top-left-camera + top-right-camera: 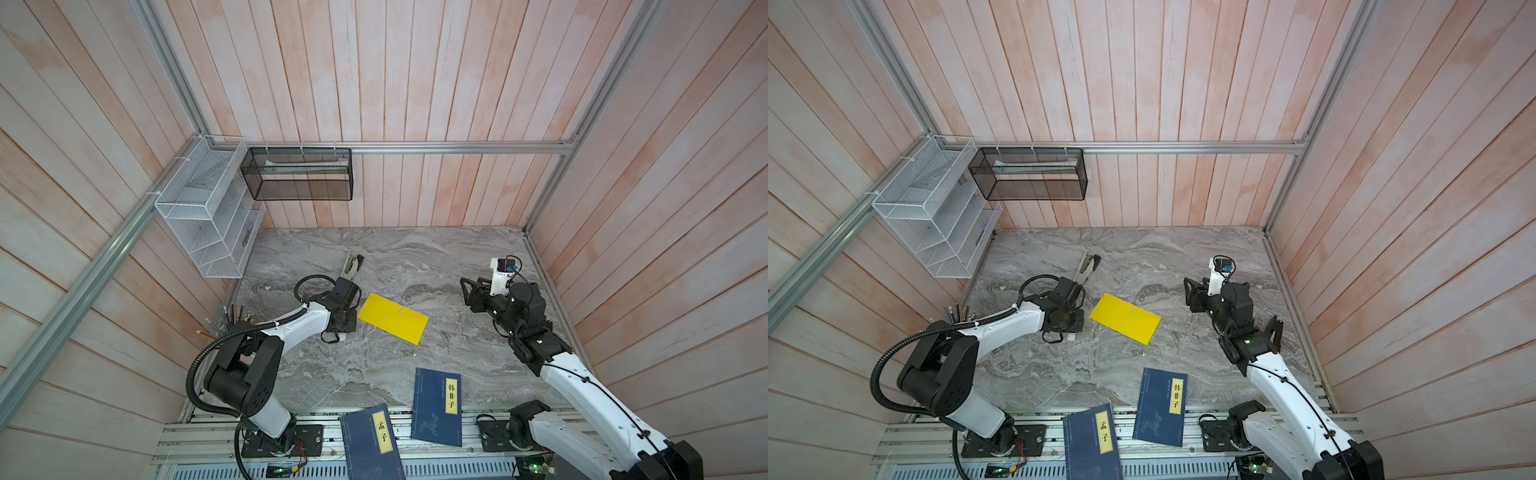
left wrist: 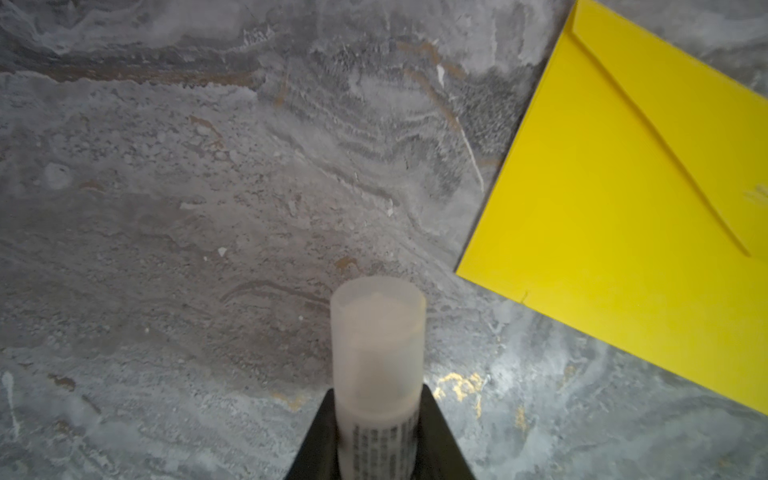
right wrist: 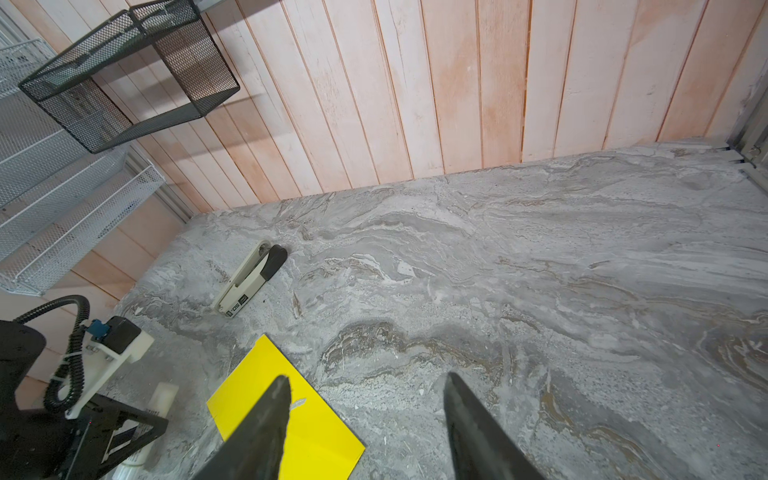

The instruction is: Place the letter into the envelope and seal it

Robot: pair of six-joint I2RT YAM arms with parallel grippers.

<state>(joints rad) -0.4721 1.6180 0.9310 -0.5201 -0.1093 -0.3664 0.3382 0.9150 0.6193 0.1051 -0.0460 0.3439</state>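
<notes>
In both top views the envelope (image 1: 392,318) (image 1: 1125,318) lies flat and slanted near the middle of the counter (image 1: 374,374). The left hand (image 1: 340,323) is low, just beside its left end. The right hand (image 1: 468,293) is raised well apart to the right, with its jaws apart and nothing in them. Two books (image 1: 436,407) lie at the front edge and a stapler (image 1: 352,266) lies behind the left arm. No letter shows anywhere, so it is probably already inside.

In the left wrist view the left hand (image 2: 378,395) grips a pale tube (image 2: 378,340) with a frosted cap, likely a glue stick. The envelope (image 2: 623,208) is close by, its flap folded down along a slanted crease.

In the right wrist view the right hand (image 3: 365,376) is spread open over the counter, one finger hiding part of the envelope (image 3: 320,436) from view.

The envelope looks thin, light and limp. It would probably slide on the smooth stone, so pressing on its body away from the flap should steady it. A corner or the flap tip is the easiest place to pinch.
</notes>
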